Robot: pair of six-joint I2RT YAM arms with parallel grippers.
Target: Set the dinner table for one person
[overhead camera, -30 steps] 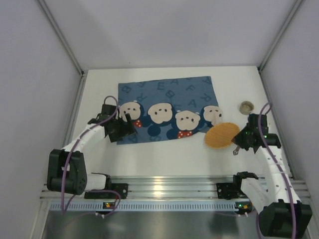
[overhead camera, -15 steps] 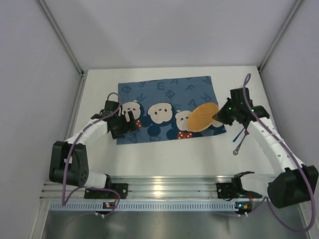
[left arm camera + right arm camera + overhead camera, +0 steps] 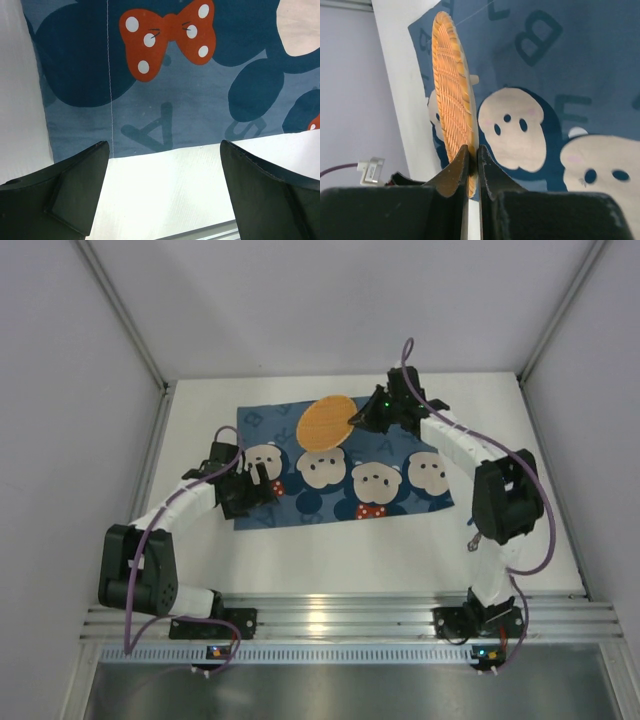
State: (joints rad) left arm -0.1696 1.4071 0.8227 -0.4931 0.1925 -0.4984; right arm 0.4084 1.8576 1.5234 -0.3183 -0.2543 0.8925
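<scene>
Where left pincer (image 3: 162, 146) gapes, table (image 3: 165, 197) underlies.

Setting: robotics lab test cell. Evidence: grey panel walls (image 3: 330, 300) w/ metal corner posts (image 3: 125, 315); white dinner table (image 3: 330, 560); slotted alu. rail (image 3: 340, 618) at near edge, 2 cabled arm bases (image 3: 205, 603) bolted on.

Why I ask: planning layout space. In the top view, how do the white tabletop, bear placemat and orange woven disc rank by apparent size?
1. white tabletop
2. bear placemat
3. orange woven disc: clearly smallest, though the right tool holds it above the mat, so nearness may enlarge it.
</scene>
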